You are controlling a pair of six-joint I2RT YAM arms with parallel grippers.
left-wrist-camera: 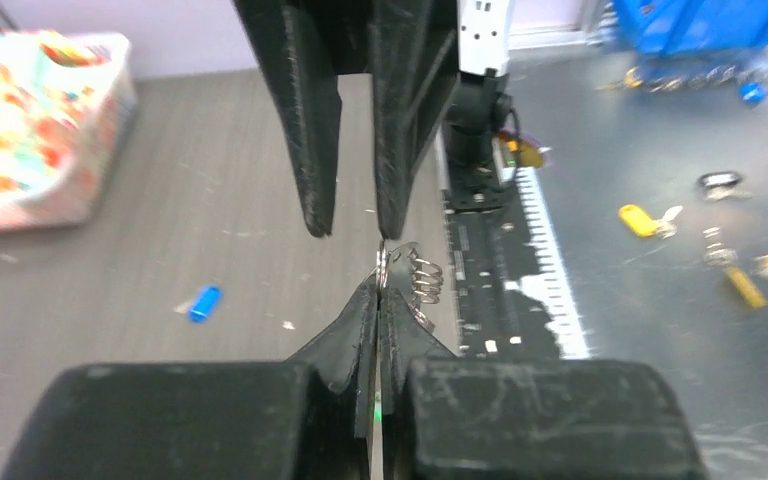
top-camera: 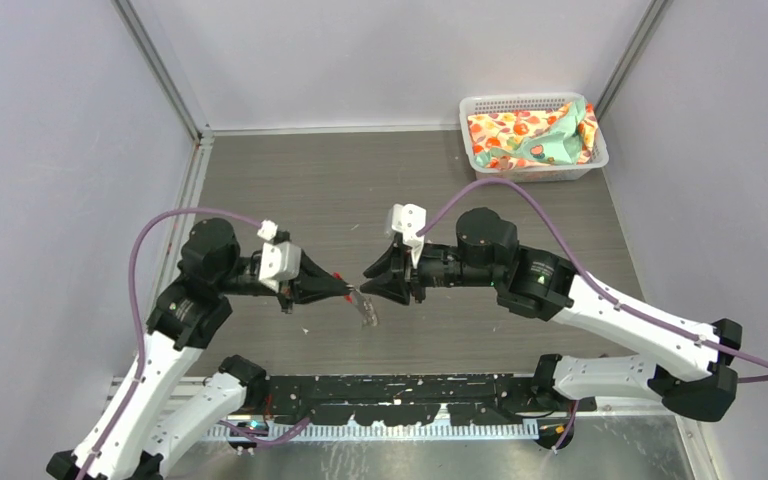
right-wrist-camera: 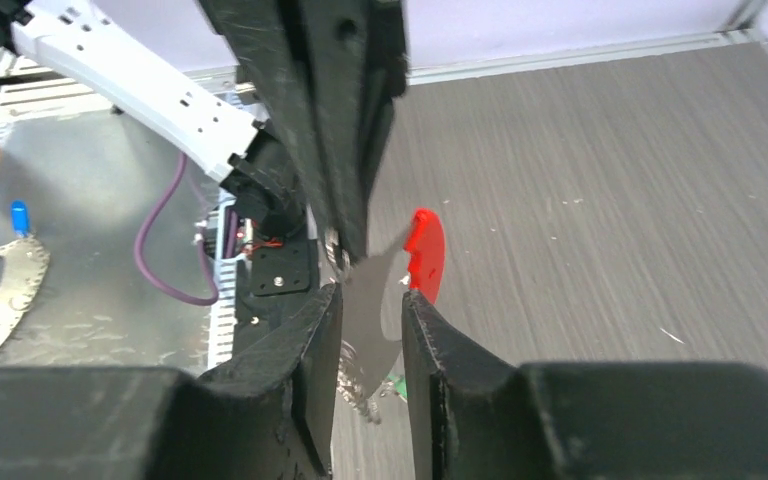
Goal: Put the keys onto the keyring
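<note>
Silvery keyring (left-wrist-camera: 420, 278) is pinched in my left end effector (left-wrist-camera: 380, 290); my right end effector (right-wrist-camera: 372, 302) stands spread. I hold the ring level, red tag (right-wrist-camera: 425, 255) clear, before threading.

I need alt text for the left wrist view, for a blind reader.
The left claw pinches the silvery keyring between its tips, while the right claw, slightly open, points at it from the top of the frame. A blue key lies on the grey table.
</note>
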